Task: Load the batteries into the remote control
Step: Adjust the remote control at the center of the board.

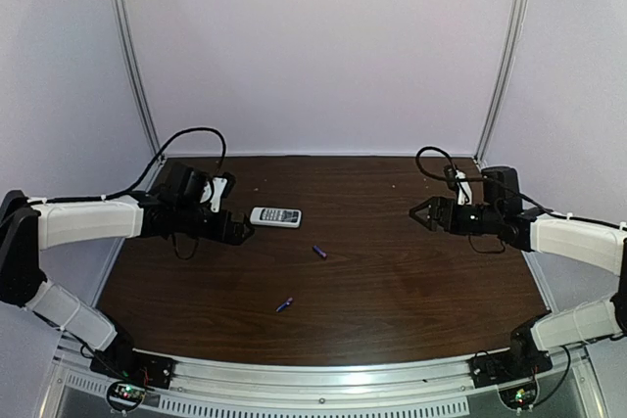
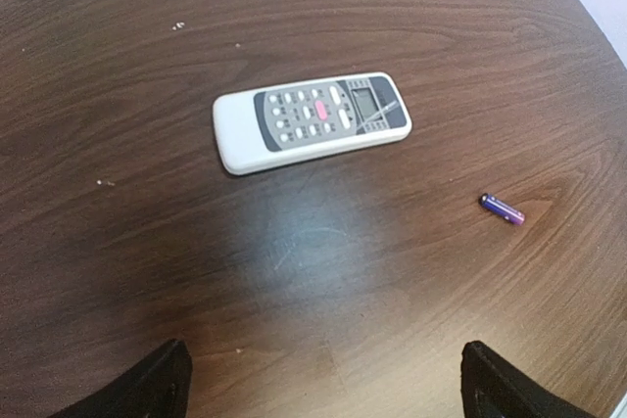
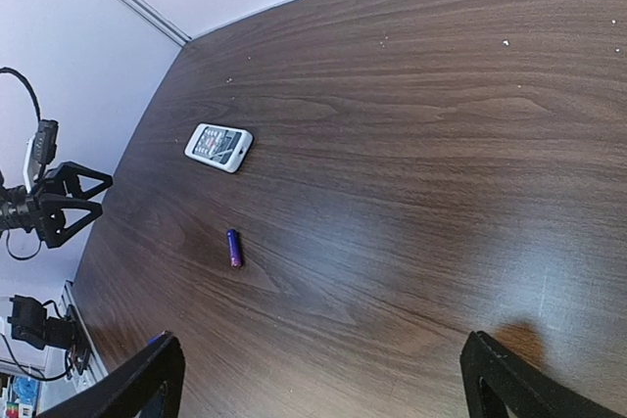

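The remote control [image 1: 275, 216] is lying flat on the dark wood desk [image 1: 411, 291], over in the back-left part. It's face up, so you can see the mostly white buttons and the greyish display. On the left wrist cam it sits a bit slanted, display end off to the right, with a pinkish button in among the button rows.

The left fingers [image 1: 238, 229] are just beside the remote's left end in the top view. On the left wrist cam they're spread wide, one poking in at each bottom corner. The remote is out ahead of them, not touching and not between them.

The right fingers [image 1: 421, 210] are spread wide too. They're over the right side of the desk, pointing in toward the middle, well apart from the remote and both batteries.

Both batteries are loose on the desk, lying on their sides. The first battery [image 1: 319, 252] is near the remote, a little to the right of it and closer to the arms. The second battery [image 1: 284, 304] is nearer the front edge, apart from the first one. The right wrist cam shows the first one as purple with a reddish end, with the remote beyond it.
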